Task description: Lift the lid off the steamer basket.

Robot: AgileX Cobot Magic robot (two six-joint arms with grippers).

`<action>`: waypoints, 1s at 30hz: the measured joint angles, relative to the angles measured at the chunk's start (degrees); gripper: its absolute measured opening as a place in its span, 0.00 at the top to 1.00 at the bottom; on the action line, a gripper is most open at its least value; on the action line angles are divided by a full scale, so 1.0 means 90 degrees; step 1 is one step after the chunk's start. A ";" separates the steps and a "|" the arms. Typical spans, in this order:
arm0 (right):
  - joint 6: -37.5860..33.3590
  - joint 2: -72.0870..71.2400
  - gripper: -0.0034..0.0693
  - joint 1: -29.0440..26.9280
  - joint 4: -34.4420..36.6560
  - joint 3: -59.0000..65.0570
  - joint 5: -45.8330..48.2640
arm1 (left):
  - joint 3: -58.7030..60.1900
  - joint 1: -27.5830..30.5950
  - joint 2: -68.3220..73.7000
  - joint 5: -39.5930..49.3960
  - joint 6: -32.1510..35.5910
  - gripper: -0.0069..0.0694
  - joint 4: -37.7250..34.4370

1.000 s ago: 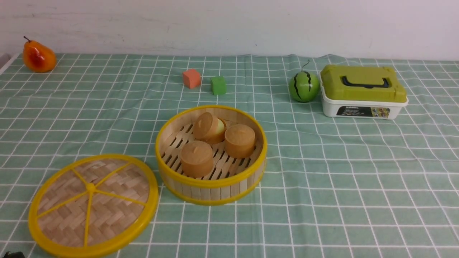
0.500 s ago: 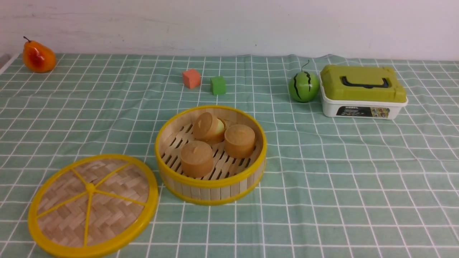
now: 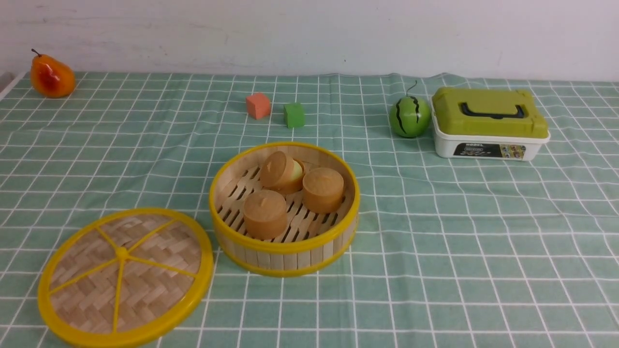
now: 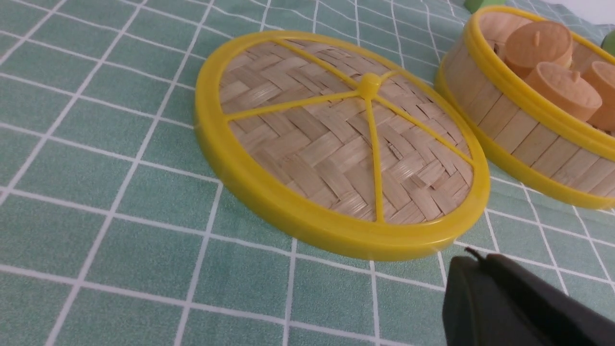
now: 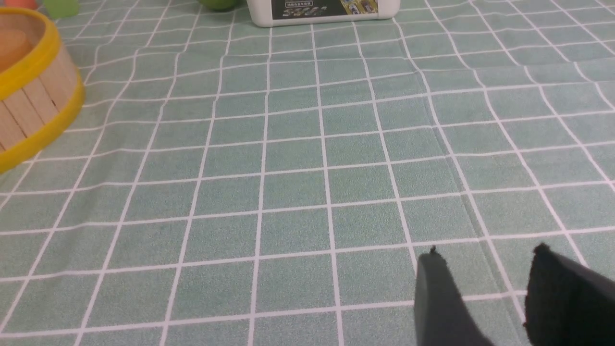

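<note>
From my seat, the biggest thing is the green tablecloth with a white grid (image 3: 459,270); its far edge meets the pale wall, and I have a broad bare stretch across its near right, with a narrower strip between the steamer and the front edge of my view.

Next comes the woven bamboo lid (image 3: 125,278), off the basket and flat on the cloth at near left, its yellow rim running close to the bottom of the front view. Its right edge sits just beside the round bamboo steamer basket (image 3: 285,258), which stands upright and uncovered near the middle.

The white box with an olive-green lid and black handle (image 3: 491,121) is at far right, with the small striped watermelon (image 3: 410,117) close against its left side. At the far left corner, near the cloth's edge, I see the orange pear (image 3: 52,76).

Three brown toy buns sit inside the basket: one at the front (image 3: 265,215), one to the right (image 3: 323,190), and a tilted one at the back (image 3: 280,171). Smallest are the red block (image 3: 258,106) and the green block (image 3: 294,115), beyond the basket.

My left gripper (image 4: 475,257) is clenched, holding nothing, near the lid; my right gripper (image 5: 487,250) is released, its fingers apart over bare cloth.
</note>
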 joint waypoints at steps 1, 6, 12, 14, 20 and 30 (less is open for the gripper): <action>0.0000 0.0000 0.62 0.0000 0.0000 0.0000 0.0000 | 0.0000 0.0000 0.0000 0.0005 0.0000 0.90 0.0000; 0.0000 0.0000 0.62 0.0000 0.0000 0.0000 0.0000 | 0.0000 0.0000 0.0000 0.0014 0.0000 0.90 0.0000; 0.0000 0.0000 0.62 0.0000 0.0000 0.0000 0.0000 | 0.0000 0.0005 0.0000 0.0025 0.0000 0.89 0.0000; 0.0000 0.0000 0.62 0.0000 0.0000 0.0000 0.0000 | 0.0000 0.0005 0.0000 0.0025 0.0000 0.88 0.0000; 0.0000 0.0000 0.62 0.0000 0.0000 0.0000 0.0000 | 0.0000 0.0005 0.0000 0.0025 0.0000 0.88 0.0007; 0.0000 0.0000 0.62 0.0000 0.0000 0.0000 0.0000 | 0.0000 0.0005 0.0000 0.0038 0.0000 0.86 0.0013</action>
